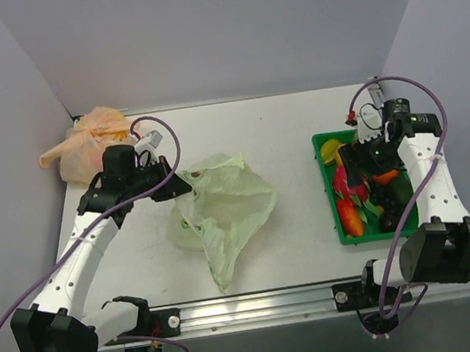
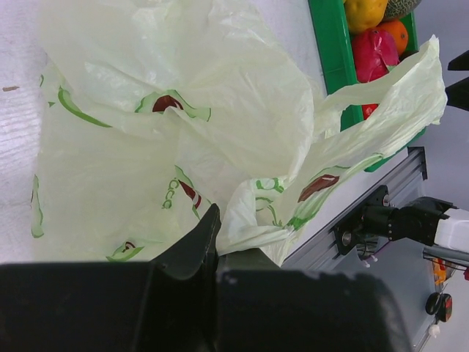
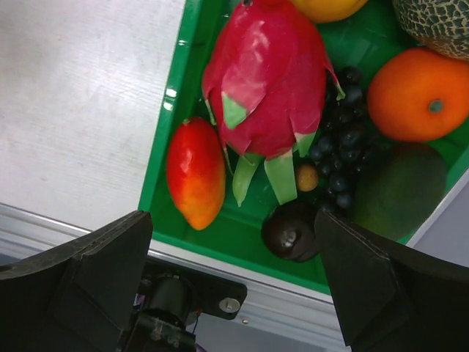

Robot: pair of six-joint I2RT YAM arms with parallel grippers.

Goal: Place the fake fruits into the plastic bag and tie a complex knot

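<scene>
The plastic bag (image 1: pixel 222 208), pale green and crumpled, lies mid-table. My left gripper (image 1: pixel 177 187) is shut on a fold of its upper left edge; in the left wrist view the bag (image 2: pixel 183 132) spreads out from the shut left gripper (image 2: pixel 217 246). The fake fruits sit in a green tray (image 1: pixel 328 189) on the right. My right gripper (image 1: pixel 358 166) hangs open above them, holding nothing. The right wrist view shows a pink dragon fruit (image 3: pixel 267 73), a red-orange mango (image 3: pixel 194 172), a dark purple piece (image 3: pixel 289 231), dark grapes (image 3: pixel 341 147) and an orange (image 3: pixel 414 92) beyond the right gripper (image 3: pixel 233 227).
A peach-orange bag (image 1: pixel 82 145) lies at the back left corner. The tray's near wall (image 3: pixel 242 246) runs just inside the table's metal front rail (image 3: pixel 293 304). White walls enclose the table on three sides.
</scene>
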